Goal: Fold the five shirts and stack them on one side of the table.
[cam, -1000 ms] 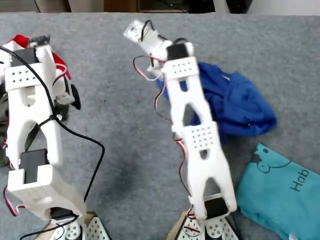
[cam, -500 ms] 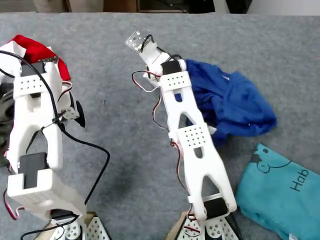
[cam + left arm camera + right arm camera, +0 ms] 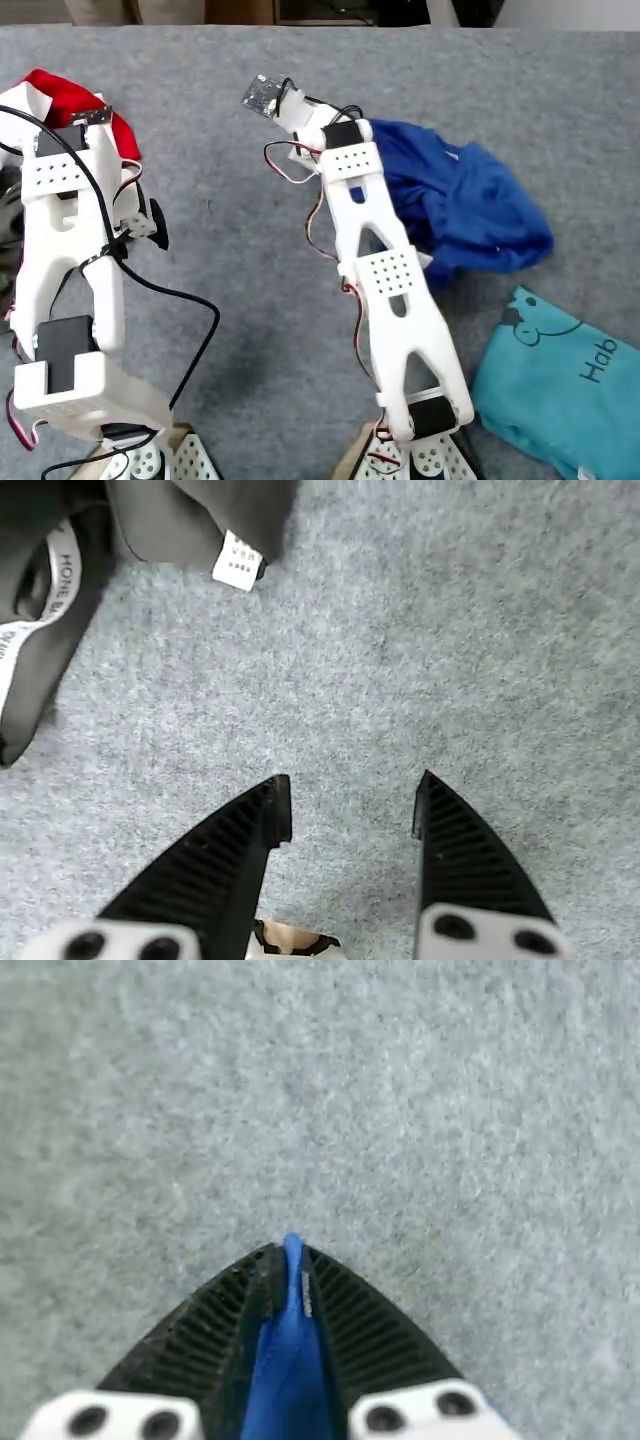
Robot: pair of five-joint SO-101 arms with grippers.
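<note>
The right claw (image 3: 290, 1250), clamped on an edge of the blue shirt (image 3: 460, 205), has swung slightly left. It draws that edge out of the heap lying right of centre on the table (image 3: 230, 300), probably to spread it. The left claw (image 3: 350, 800) hangs with jaws apart near a dark shirt (image 3: 150, 520).
</note>
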